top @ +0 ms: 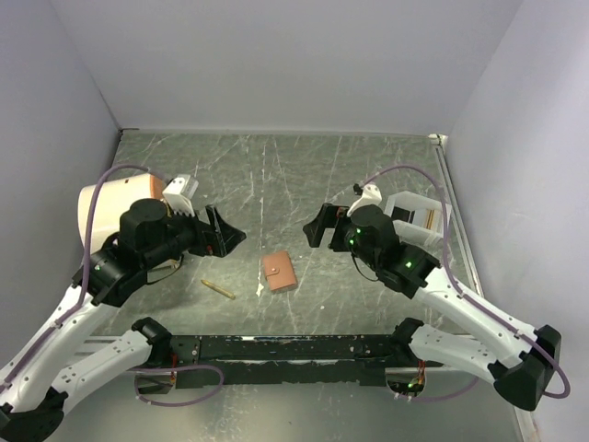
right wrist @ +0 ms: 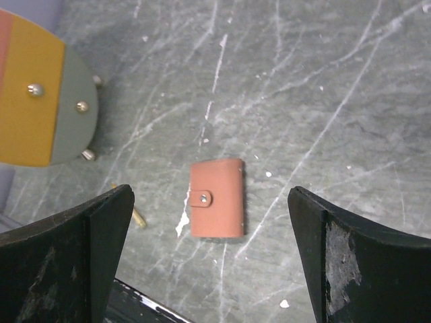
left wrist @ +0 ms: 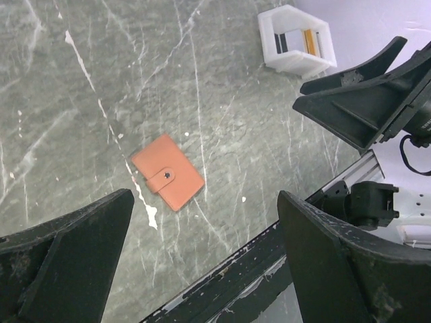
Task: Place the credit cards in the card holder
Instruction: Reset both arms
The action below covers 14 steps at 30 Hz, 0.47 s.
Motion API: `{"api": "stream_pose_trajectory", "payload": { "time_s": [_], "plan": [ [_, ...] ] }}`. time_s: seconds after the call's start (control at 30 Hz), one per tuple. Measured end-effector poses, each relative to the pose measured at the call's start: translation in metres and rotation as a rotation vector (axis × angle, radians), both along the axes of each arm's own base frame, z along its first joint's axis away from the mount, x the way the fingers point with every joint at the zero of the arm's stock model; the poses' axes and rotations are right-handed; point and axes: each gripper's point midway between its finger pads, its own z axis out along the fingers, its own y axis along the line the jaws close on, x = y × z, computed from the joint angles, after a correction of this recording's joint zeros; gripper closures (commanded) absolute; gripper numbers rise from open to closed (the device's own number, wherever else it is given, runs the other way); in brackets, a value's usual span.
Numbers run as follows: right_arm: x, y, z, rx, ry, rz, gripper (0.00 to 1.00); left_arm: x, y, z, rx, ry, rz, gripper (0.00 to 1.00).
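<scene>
The card holder is a small tan-brown wallet, snapped shut, lying flat on the table between the two arms. It also shows in the left wrist view and the right wrist view. Striped whitish cards stand in a white open tray at the right. My left gripper is open and empty, above and left of the wallet. My right gripper is open and empty, above and right of it.
A big cream cylinder lies at the left, its orange and grey end in the right wrist view. A small gold stick lies left of the wallet. The black base rail runs along the near edge. Walls enclose the table.
</scene>
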Motion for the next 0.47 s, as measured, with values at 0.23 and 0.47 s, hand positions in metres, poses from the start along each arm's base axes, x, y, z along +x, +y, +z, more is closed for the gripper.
{"api": "stream_pose_trajectory", "payload": {
  "time_s": [0.23,0.47],
  "plan": [
    [0.001,-0.001,-0.015,-0.012,0.035,-0.024,0.0,-0.002,0.005,-0.025,0.01,0.041,0.027,0.0],
    [0.002,-0.001,-0.02,-0.013,0.043,-0.032,0.0,0.002,0.005,-0.037,0.015,0.059,0.052,0.0]
  ]
}}
